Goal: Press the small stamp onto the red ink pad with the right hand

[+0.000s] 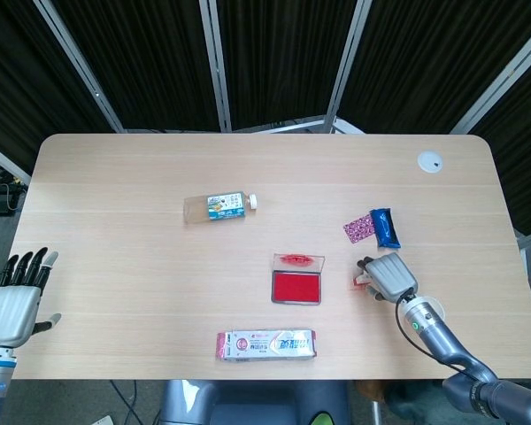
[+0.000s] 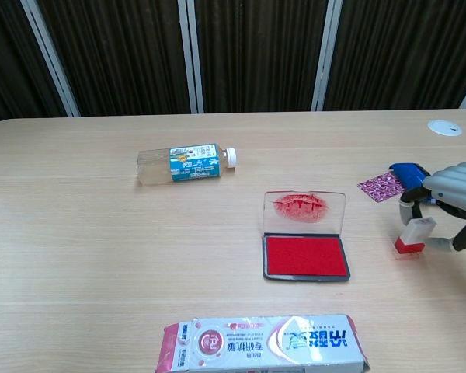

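Our right hand is cut off at the chest view's edge; we cannot tell whether its curled fingers grip the small stamp, which stands on the desk, right of the one open red ink pad. Our left hand hovers off the desk, fingers spread, holding nothing.

The right hand hangs low just right of the small stamp, fingers curled around it. The left hand hovers well left of it, fingers straight and apart.
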